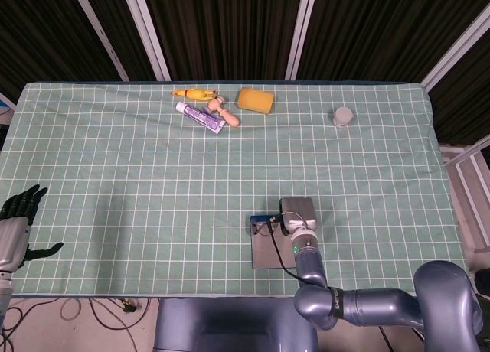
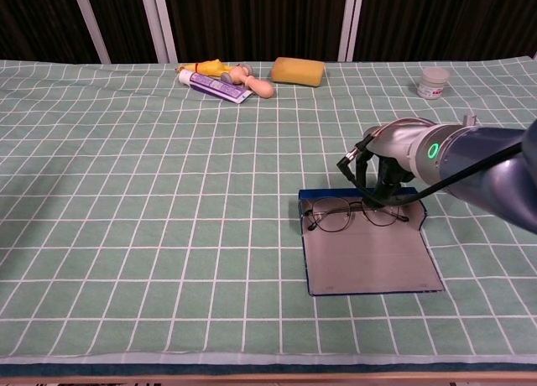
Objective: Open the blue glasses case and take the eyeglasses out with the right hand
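Note:
The blue glasses case (image 2: 369, 260) lies open and flat on the green checked cloth, its grey lining facing up. It shows again in the head view (image 1: 268, 252). The thin-rimmed eyeglasses (image 2: 336, 216) rest along the case's far edge (image 1: 266, 227). My right hand (image 2: 390, 180) hangs over the far right corner of the case, at the right end of the glasses. Its fingers are hidden behind the wrist and cable, so any hold on the glasses is unclear. From above only its grey back (image 1: 297, 212) shows. My left hand (image 1: 19, 222) is at the table's near left edge, fingers spread, holding nothing.
Along the far edge lie a yellow toy (image 2: 205, 66), a purple-and-white tube (image 2: 214, 84), a wooden piece (image 2: 252, 82) and a yellow sponge (image 2: 298, 70). A small white jar (image 2: 433, 82) stands at the far right.

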Robot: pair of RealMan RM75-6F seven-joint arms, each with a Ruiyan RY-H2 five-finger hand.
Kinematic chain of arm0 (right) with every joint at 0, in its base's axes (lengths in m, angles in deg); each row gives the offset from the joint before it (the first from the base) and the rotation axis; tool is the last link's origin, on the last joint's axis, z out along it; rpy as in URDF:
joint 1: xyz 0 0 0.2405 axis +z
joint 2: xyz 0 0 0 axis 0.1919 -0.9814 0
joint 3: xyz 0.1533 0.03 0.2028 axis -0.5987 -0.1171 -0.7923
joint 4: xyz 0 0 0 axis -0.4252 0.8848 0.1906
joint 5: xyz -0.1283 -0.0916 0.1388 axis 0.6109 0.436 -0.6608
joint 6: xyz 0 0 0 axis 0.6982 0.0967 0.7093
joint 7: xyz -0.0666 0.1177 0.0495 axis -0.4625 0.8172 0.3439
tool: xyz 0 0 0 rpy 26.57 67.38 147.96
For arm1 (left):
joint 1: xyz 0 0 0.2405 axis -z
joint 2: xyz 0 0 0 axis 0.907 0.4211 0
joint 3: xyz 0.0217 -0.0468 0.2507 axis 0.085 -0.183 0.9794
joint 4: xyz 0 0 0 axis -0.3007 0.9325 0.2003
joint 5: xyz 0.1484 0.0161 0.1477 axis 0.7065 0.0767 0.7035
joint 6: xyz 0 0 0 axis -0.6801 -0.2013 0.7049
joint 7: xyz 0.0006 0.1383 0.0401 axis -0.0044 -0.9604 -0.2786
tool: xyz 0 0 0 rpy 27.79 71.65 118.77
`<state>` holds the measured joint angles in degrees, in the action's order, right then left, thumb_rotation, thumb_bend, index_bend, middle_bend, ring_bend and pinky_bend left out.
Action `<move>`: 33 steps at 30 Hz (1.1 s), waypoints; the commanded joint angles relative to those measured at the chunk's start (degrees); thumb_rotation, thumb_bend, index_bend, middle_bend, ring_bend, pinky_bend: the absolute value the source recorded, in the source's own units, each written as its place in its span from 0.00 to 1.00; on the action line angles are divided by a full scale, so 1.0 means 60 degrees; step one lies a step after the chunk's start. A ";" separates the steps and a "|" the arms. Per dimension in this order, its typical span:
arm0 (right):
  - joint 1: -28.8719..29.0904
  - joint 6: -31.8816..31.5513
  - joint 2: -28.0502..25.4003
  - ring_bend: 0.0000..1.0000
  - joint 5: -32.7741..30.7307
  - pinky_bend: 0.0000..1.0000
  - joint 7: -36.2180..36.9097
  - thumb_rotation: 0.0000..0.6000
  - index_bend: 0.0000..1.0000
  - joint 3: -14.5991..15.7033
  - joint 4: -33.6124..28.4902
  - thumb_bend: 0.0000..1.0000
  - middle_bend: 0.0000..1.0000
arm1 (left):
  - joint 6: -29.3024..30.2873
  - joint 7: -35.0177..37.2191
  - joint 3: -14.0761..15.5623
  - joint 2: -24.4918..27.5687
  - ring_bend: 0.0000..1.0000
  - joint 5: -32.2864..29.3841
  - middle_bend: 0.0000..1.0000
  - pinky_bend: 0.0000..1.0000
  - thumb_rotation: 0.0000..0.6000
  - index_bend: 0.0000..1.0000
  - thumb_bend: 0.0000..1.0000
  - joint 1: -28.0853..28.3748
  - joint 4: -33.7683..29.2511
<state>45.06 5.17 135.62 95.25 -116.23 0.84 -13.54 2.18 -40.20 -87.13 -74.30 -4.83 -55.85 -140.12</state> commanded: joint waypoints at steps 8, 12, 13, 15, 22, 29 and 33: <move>-0.0039 0.0011 0.0005 0.99 -0.0036 1.00 -0.0019 1.00 0.49 -0.0052 0.0032 0.48 0.91 | -0.0022 0.0026 -0.0005 0.0012 0.00 -0.0015 0.00 0.00 1.00 0.00 0.00 0.0004 -0.0011; -0.0070 0.0026 0.0007 0.99 0.0024 1.00 0.0025 1.00 0.54 -0.0058 0.0023 0.48 0.90 | -0.0025 0.0041 -0.0004 0.0017 0.00 -0.0015 0.00 0.00 1.00 0.00 0.00 0.0003 -0.0020; -0.0080 0.0032 0.0008 0.99 0.0047 1.00 0.0044 1.00 0.55 -0.0058 0.0021 0.48 0.90 | -0.0026 0.0045 -0.0003 0.0018 0.00 -0.0016 0.00 0.00 1.00 0.00 0.00 0.0002 -0.0023; -0.0095 0.0040 0.0010 0.99 0.0084 1.00 0.0069 1.00 0.58 -0.0056 0.0014 0.49 0.90 | -0.0024 0.0048 -0.0004 0.0023 0.00 -0.0014 0.00 0.00 1.00 0.00 0.00 0.0001 -0.0026; -0.0154 0.0056 0.0013 0.99 0.0285 1.00 0.0210 1.00 0.62 -0.0069 -0.0012 0.49 0.91 | -0.0014 0.0077 -0.0006 0.0039 0.00 -0.0008 0.00 0.00 1.00 0.00 0.00 -0.0007 -0.0043; -0.0273 0.0082 0.0023 0.99 0.0565 1.00 0.0572 1.00 0.63 -0.0166 -0.0034 0.49 0.91 | -0.0016 0.0096 -0.0008 0.0045 0.00 -0.0013 0.00 0.00 1.00 0.00 0.00 -0.0009 -0.0052; -0.0330 0.0103 0.0118 0.99 0.0890 1.00 0.0921 1.00 0.64 -0.0262 0.0075 0.49 0.90 | -0.0001 0.0094 -0.0013 0.0039 0.00 -0.0015 0.00 0.00 1.00 0.00 0.00 -0.0014 -0.0055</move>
<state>43.24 5.72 136.10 100.06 -111.24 -0.51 -13.35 2.17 -39.63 -87.22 -74.07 -4.92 -55.94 -140.45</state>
